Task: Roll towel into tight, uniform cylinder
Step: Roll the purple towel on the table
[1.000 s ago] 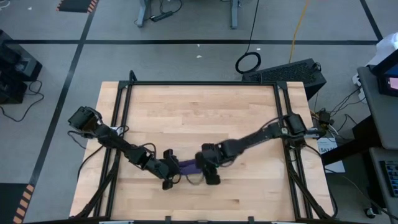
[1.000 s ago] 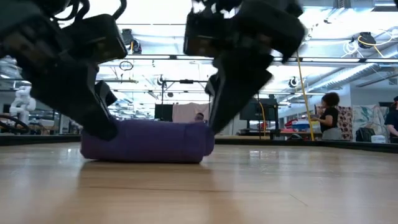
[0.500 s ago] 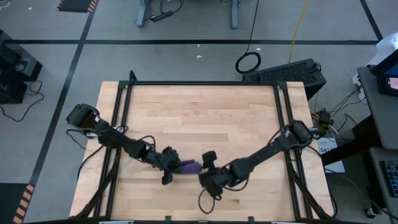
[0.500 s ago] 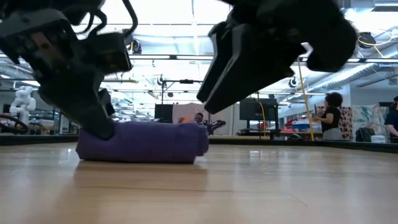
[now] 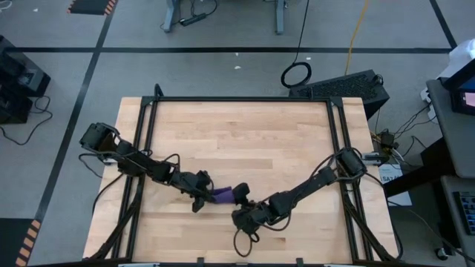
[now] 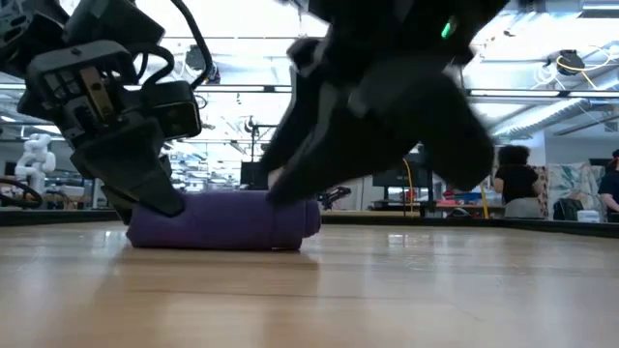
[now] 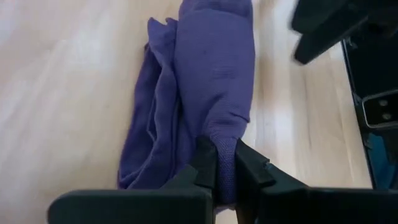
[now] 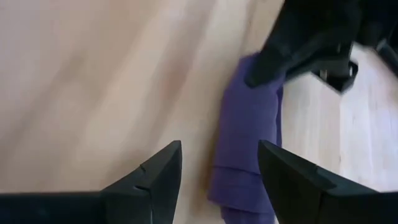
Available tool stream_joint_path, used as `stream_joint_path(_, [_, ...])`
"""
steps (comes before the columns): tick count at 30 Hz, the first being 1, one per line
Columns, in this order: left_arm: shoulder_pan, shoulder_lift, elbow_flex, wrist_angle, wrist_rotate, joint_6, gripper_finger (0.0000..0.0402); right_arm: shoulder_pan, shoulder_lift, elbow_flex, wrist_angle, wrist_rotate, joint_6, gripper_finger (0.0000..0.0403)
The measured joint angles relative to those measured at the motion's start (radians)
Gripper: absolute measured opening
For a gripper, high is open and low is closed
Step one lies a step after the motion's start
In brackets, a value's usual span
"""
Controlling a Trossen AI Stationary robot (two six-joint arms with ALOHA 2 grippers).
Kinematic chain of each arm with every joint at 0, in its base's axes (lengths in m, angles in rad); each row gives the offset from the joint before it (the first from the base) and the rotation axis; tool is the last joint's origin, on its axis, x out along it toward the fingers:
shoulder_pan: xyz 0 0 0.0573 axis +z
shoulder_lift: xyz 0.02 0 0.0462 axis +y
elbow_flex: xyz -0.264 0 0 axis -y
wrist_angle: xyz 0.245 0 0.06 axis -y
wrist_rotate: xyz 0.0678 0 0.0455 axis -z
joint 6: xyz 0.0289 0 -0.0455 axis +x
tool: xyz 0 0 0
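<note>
The towel (image 6: 224, 220) lies on the wooden bench (image 5: 245, 133) as a short purple roll, a little toward the front from the bench's middle and about midway across it. The roll looks already formed, but in the left wrist view one long side shows loose folds hanging out, so I judge it is not yet tight and even.

The left gripper (image 7: 222, 163) sits at one end of the towel. Its fingers are nearly together and pinch a fold of the cloth at that end. The right gripper (image 8: 217, 168) hangs just beside the other end of the towel, on the side toward the bench's front edge. Its fingers stand wide apart and hold nothing; the cloth is seen beyond them, not between them.

The towel seems light and very soft. I think it will bend and sag when it is lifted by one end, and the layers can slip open easily. A better hold, in my judgement, is across the thick middle of the roll, or at both ends together, pressing the loose folds in, so the layers stay wound.
</note>
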Motion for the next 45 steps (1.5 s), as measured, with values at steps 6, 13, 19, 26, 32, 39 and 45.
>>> stream_joint_path(6, [0.012,-0.001,-0.012,0.009,0.012,-0.011,0.0025,-0.044,0.042,0.0,-0.024,0.058,0.051,0.0201])
stream_joint_path(13, [0.014,-0.001,-0.012,0.007,0.026,-0.01,0.0025,-0.095,0.042,0.0,-0.036,0.005,0.133,0.0197])
stream_joint_path(19, [0.013,-0.001,-0.012,0.006,0.006,-0.002,0.0048,-0.168,0.041,0.003,-0.084,-0.233,0.282,0.0128])
stream_joint_path(26, [0.012,-0.047,-0.013,-0.012,0.039,0.05,0.0122,-0.226,0.037,0.005,-0.094,-0.456,0.364,0.0032])
stream_joint_path(32, [0.01,-0.186,-0.013,-0.062,0.072,0.118,0.0164,-0.304,0.038,0.004,-0.104,-0.717,0.461,0.0039])
stream_joint_path(39, [-0.087,-0.257,-0.012,-0.069,-0.182,0.305,0.0169,-0.391,0.042,0.001,-0.131,-0.931,0.618,0.0048])
stream_joint_path(45, [-0.198,-0.194,-0.012,-0.023,-0.377,0.484,0.0169,-0.425,0.044,0.0,-0.138,-1.026,0.677,0.0046])
